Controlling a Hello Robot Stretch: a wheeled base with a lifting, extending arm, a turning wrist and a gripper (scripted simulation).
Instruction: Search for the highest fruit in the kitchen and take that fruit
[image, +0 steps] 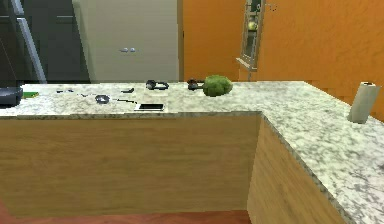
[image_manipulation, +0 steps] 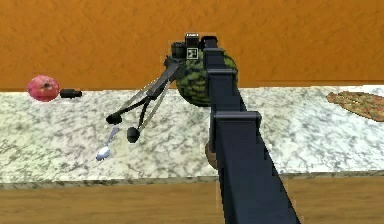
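The gripper (image_manipulation: 123, 127) slants its two thin dark fingers down just left of the round, dark-green striped watermelon (image_manipulation: 196, 88) — I cannot tell how they stand or whether they hold anything. The melon rests on the speckled pale stone countertop (image_manipulation: 300, 130) — a pink round thing (image_manipulation: 42, 88) lies well to its left.

arm (image_manipulation: 245, 150) above counter (image_manipulation: 60, 150) | fingers (image_manipulation: 130, 105) left of watermelon (image_manipulation: 193, 88) | pink round thing (image_manipulation: 42, 88) far left

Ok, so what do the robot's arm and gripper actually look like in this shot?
The arm is a dark, almost black square bar made of stepped, boxy segments. At its far end sit two small white squares with black marks. The gripper has a dark body and two thin dark fingers with small rounded tips.
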